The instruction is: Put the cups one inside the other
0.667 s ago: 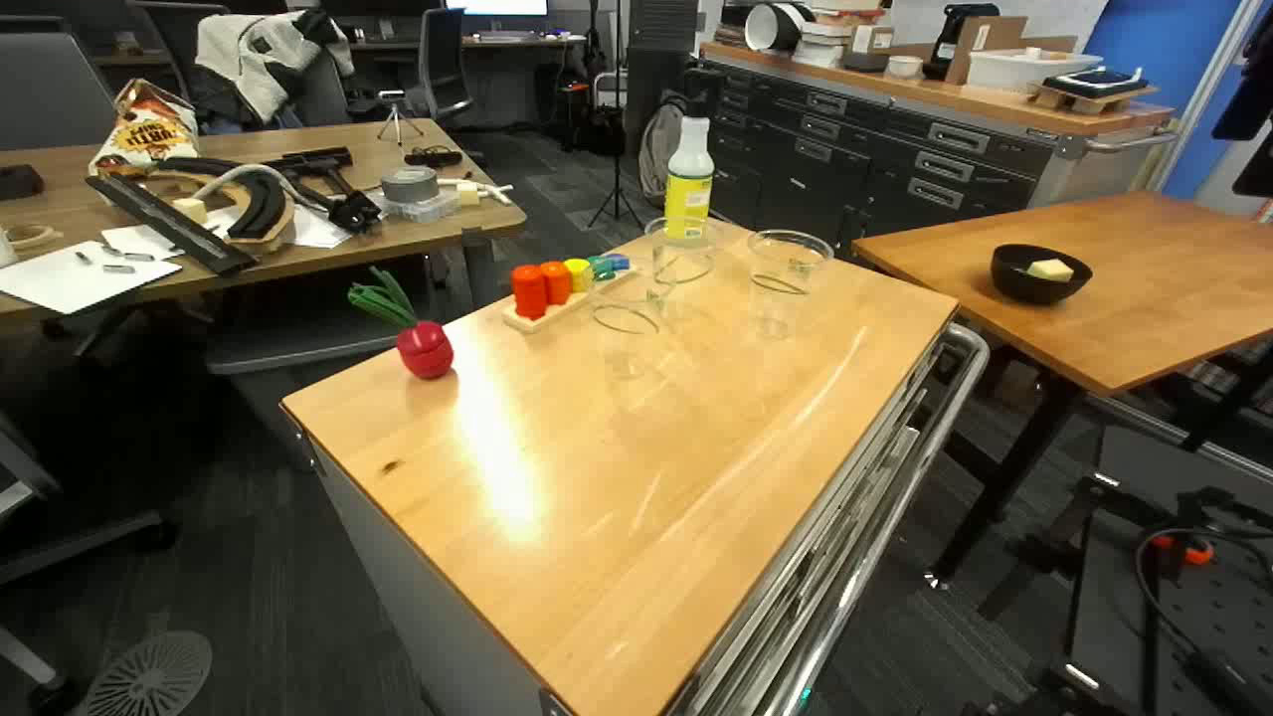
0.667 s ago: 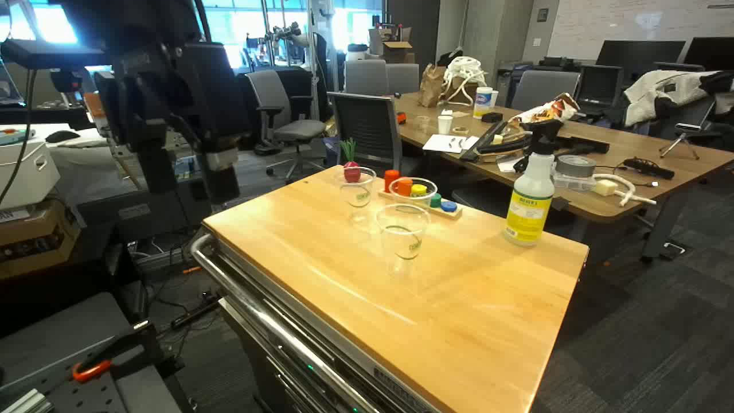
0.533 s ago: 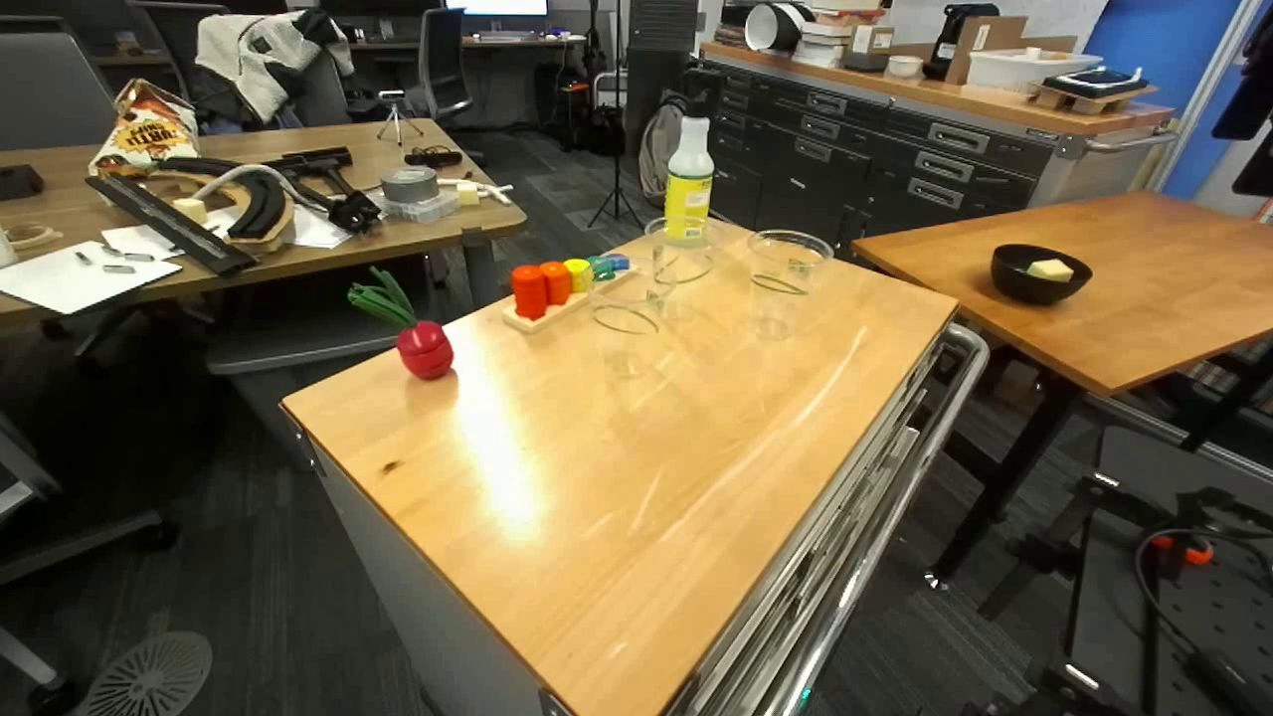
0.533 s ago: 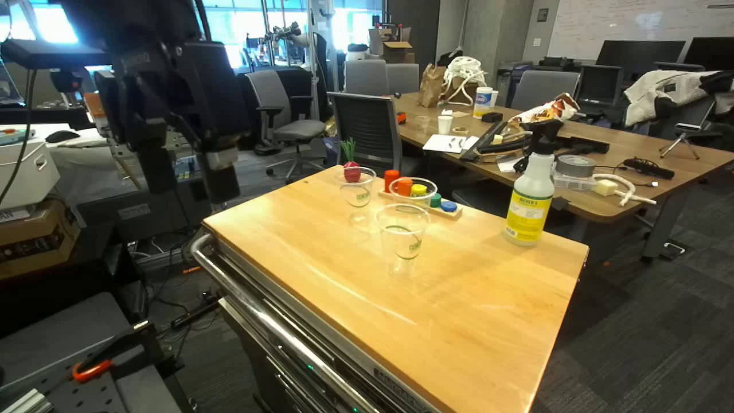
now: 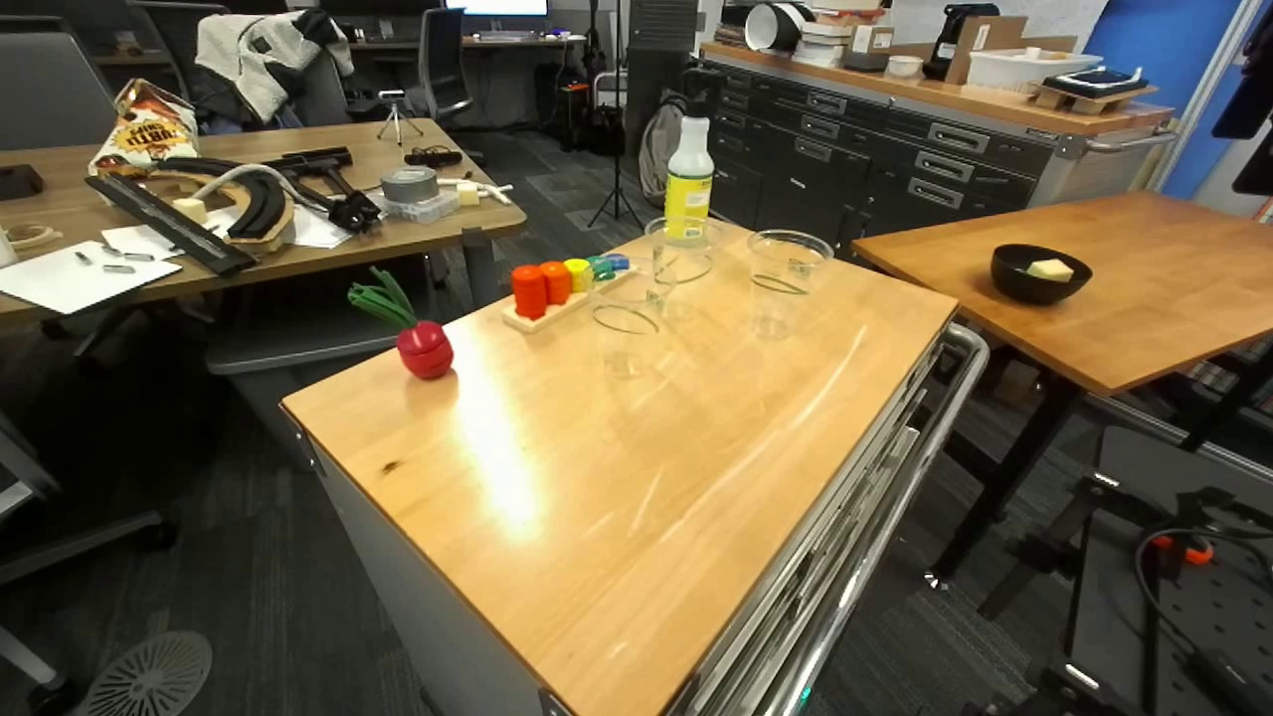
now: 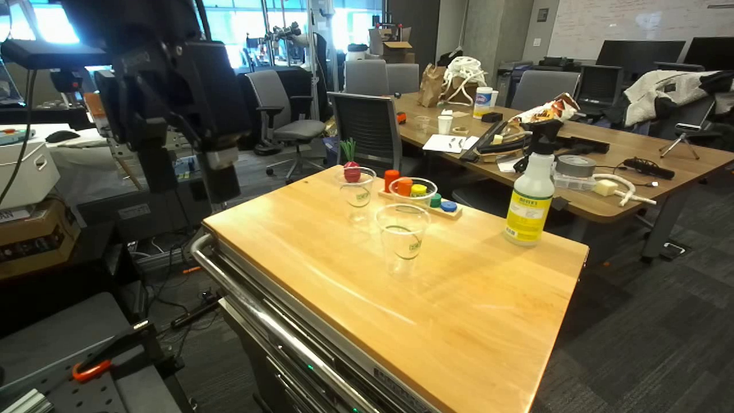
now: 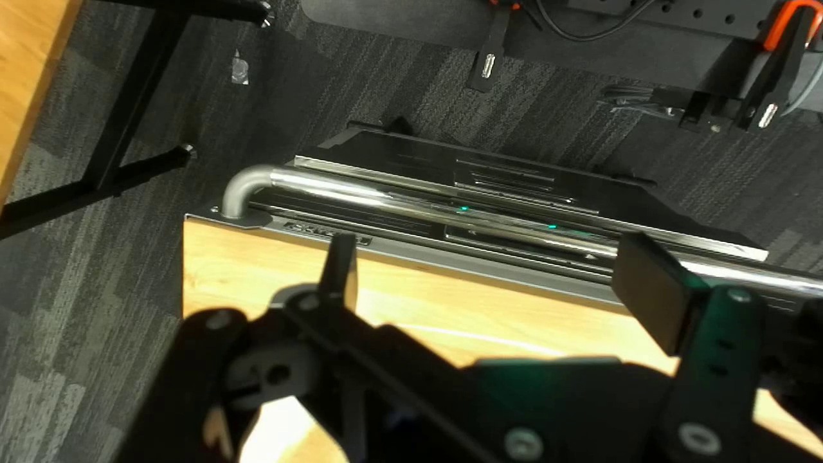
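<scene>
A black gripper (image 7: 494, 276) fills the bottom of the wrist view, its jaws released and spread wide; in an exterior view it hangs at the upper left. Lower there, a steel handle (image 6: 255, 310) runs along the edge of a wooden cart top (image 6: 470, 327). On this top, at the frame's centre, a clear cup (image 6: 401, 244) stands upright. Right of it is a spray bottle (image 6: 526, 212) with a yellow label. Behind the cup is a second clear cup (image 6: 414, 201); a third clear cup (image 6: 355, 198) stands to the left, all three separate. Farther back sit a row of coloured cylinders (image 6: 391, 179) and a red radish (image 6: 351, 165) with green leaves. Beyond, at upper right, is a cluttered brown table (image 6: 685, 172).
</scene>
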Tool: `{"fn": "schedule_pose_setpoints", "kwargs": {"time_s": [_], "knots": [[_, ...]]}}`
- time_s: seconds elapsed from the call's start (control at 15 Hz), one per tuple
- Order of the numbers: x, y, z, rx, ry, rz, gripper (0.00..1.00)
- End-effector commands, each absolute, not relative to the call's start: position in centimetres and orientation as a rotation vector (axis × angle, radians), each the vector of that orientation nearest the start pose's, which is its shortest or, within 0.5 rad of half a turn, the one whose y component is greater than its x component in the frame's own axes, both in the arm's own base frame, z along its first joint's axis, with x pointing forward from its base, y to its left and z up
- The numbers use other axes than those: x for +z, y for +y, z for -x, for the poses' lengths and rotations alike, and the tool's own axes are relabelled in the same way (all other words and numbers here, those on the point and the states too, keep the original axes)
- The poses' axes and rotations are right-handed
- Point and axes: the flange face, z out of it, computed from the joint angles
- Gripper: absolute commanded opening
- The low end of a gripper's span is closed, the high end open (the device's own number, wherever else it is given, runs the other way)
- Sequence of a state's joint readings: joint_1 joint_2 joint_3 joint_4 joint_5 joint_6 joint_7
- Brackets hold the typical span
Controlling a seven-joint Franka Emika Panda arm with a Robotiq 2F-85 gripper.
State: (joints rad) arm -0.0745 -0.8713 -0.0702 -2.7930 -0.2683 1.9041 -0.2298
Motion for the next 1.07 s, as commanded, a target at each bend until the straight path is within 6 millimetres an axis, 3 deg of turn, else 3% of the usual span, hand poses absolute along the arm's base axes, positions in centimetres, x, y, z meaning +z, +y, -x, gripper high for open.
{"fn": "schedule_pose_setpoints", "kwargs": {"time_s": [0.0,0.27,0.4,0.67,1.0], "knots": [[43.8,-5.9,-28.2,0.086,-0.334,3.316,1.00],[43.5,-5.9,-29.1,0.023,-0.291,3.289,1.00],[43.3,-5.9,-30.8,-0.021,-0.246,3.271,1.00],[41.7,-6.1,-36.4,-0.101,-0.157,3.213,1.00],[37.9,-7.1,-43.2,-0.118,-0.057,3.191,1.00]]}}
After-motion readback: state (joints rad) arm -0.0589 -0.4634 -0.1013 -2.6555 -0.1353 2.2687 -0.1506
